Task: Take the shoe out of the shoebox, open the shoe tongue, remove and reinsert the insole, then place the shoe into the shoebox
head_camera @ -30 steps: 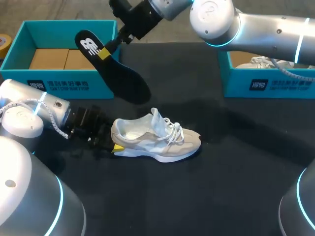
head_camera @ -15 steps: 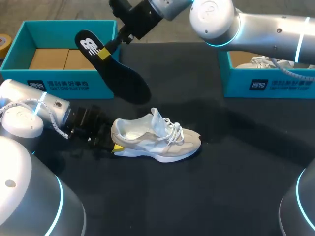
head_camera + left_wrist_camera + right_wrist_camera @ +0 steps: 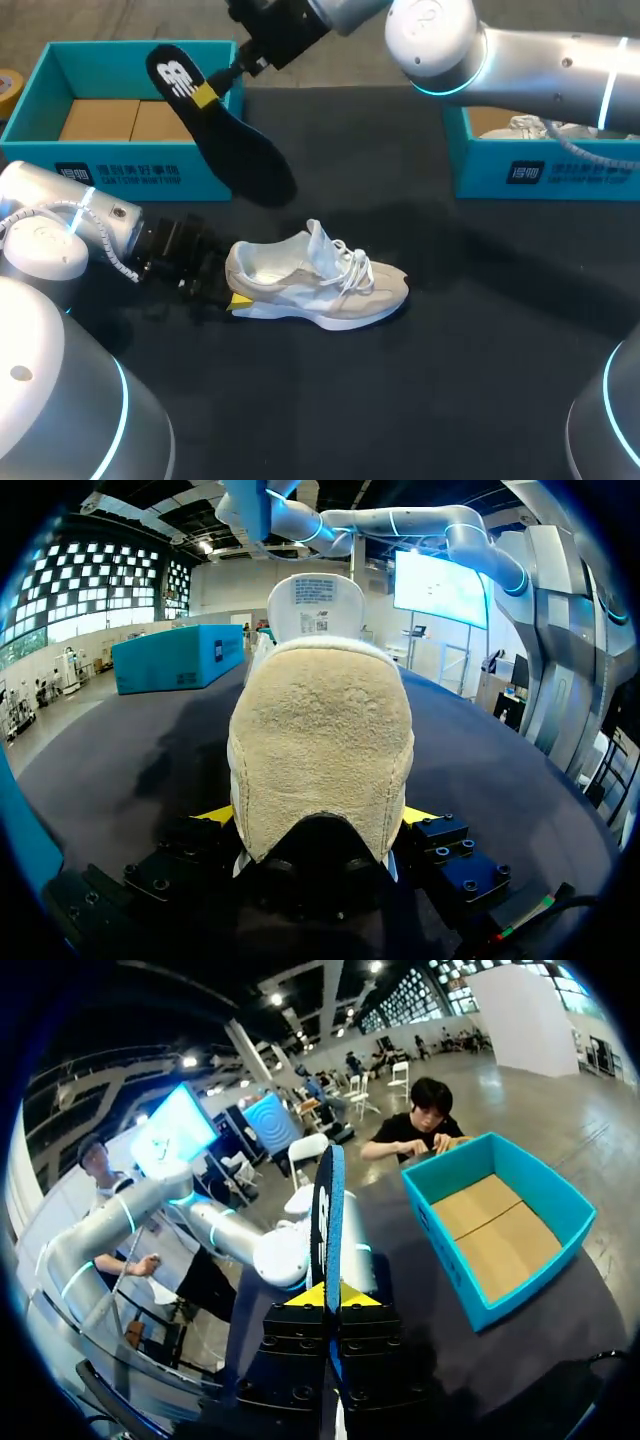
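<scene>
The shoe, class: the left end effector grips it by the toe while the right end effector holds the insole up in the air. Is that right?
No. The left end effector grips the shoe by the heel, not the toe; the left wrist view shows it. The right end effector does hold the insole up in the air.

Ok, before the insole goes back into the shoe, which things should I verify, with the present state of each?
1. Right pincer grips the insole: ok, both yellow tips clamp it.
2. Left pincer holds the shoe: ok, one tip on each side of the heel.
3. Tongue is open: ok, it stands up.
4. Shoe rests upright on the table: ok.
5. Insole is above the shoe opening: not ok, it hangs to the side, near the blue box.
6. Shoe inside is free to the toe: cannot tell.
</scene>
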Available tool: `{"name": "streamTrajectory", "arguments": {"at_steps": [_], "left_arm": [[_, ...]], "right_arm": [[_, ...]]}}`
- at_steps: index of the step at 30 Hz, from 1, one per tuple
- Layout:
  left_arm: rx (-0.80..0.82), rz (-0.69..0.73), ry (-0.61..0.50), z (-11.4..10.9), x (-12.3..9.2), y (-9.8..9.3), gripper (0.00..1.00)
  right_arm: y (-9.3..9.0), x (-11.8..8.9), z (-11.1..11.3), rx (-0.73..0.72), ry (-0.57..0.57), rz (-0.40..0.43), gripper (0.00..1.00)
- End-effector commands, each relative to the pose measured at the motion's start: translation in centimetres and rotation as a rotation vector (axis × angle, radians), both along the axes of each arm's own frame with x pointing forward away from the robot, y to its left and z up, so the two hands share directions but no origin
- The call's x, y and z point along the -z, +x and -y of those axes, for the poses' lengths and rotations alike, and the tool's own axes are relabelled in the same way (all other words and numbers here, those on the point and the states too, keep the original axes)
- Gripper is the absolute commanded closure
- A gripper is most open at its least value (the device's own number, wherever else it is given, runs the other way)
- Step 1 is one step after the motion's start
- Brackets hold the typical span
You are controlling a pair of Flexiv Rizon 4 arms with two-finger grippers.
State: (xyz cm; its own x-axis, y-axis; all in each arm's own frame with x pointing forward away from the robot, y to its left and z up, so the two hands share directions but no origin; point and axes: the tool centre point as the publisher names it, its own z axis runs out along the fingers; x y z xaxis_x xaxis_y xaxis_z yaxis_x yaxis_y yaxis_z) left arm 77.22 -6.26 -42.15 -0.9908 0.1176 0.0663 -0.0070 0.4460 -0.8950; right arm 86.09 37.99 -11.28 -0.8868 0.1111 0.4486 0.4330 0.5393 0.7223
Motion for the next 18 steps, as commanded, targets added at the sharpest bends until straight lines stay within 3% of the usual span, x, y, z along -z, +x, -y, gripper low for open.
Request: {"name": "streamTrajectory", "arguments": {"at_steps": [1, 8, 18], "left_arm": [[0.0, 0.0, 0.0, 0.0, 0.1, 0.1, 1.0], [0.0, 0.0, 0.0, 0.0, 0.1, 0.1, 1.0], [0.0, 0.0, 0.0, 0.0, 0.1, 0.1, 1.0]], "right_arm": [[-0.7, -0.6, 0.3, 0.017, 0.032, -0.004, 1.0], [-1.0, -3.1, 1.2, 0.096, 0.101, -0.043, 1.0], [-3.5, -6.9, 4.6, 0.203, 0.171, -0.048, 1.0]]}}
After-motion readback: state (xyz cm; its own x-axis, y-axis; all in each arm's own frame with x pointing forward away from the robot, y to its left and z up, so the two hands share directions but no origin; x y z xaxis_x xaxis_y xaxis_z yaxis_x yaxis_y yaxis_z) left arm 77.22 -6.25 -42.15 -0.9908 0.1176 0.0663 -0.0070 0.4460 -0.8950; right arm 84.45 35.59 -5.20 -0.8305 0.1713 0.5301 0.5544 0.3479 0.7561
